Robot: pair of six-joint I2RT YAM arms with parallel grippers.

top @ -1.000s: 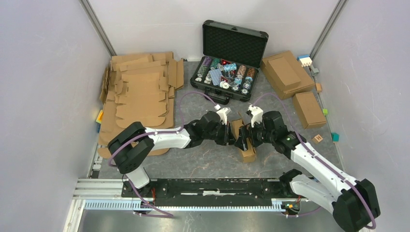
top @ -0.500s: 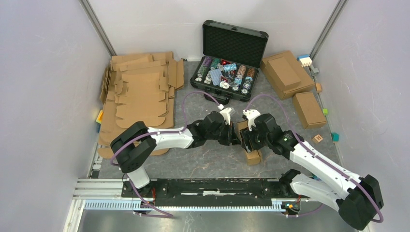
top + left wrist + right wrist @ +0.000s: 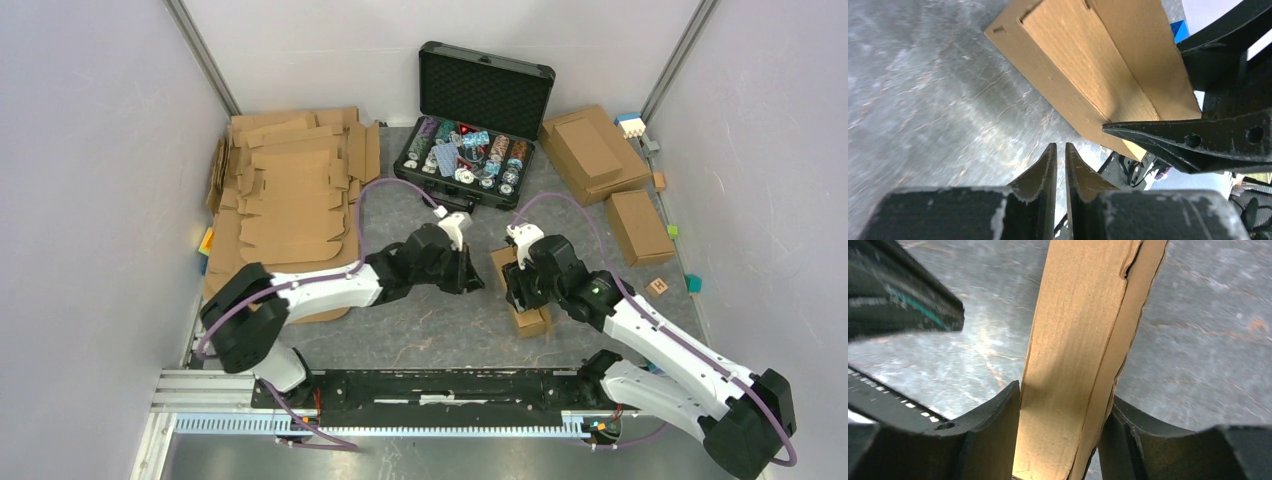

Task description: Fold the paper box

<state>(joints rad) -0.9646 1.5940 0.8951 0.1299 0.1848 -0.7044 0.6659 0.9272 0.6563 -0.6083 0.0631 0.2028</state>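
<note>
The paper box, a small folded brown cardboard box, lies on the grey table in the middle, long side running front to back. My right gripper comes down over it. In the right wrist view both fingers press against the long sides of the paper box, so the right gripper is shut on it. My left gripper sits just left of the box, apart from it. Seen from the left wrist, the left gripper is shut with nothing between its fingers, and the paper box lies ahead.
An open black case full of chips stands at the back. Flat cardboard blanks are piled at the left. Closed brown boxes and small coloured blocks lie at the right. Walls close in both sides.
The right gripper has closed from wide open onto the paper box. The left gripper has drawn back to the left, off the box. The box has shifted slightly right and nearer.
</note>
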